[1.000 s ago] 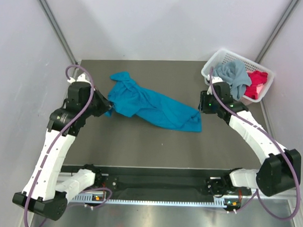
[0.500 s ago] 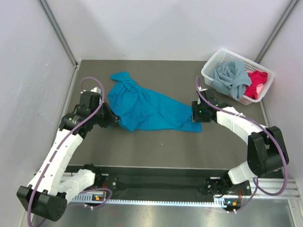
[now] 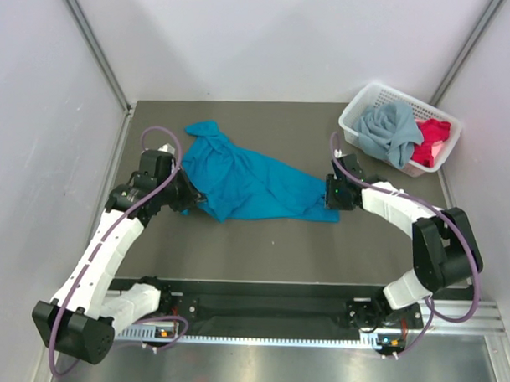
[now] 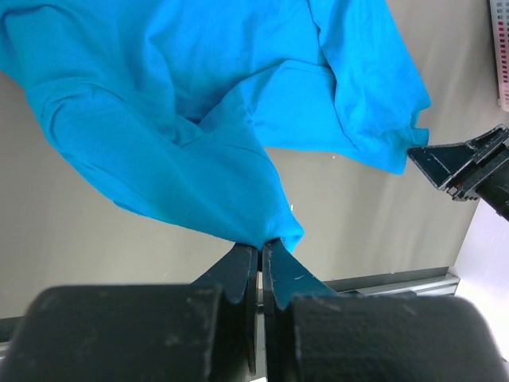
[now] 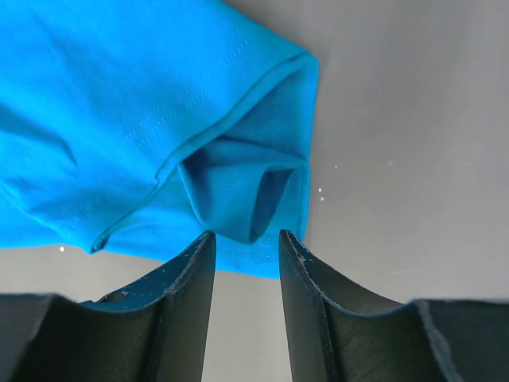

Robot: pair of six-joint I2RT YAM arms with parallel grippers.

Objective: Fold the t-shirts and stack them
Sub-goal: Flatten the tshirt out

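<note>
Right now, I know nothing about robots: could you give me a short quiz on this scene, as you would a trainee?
1. True or false: the left gripper is shut on the teal-blue t-shirt.
2. How many t-shirts lie in the white basket: A one, B two, C three?
3. Fill in: the jaws of the right gripper stand ____ at that shirt's edge.
Key: 1 true. 2 B, the grey-blue t-shirt and the red-pink t-shirt. 3 open.
</note>
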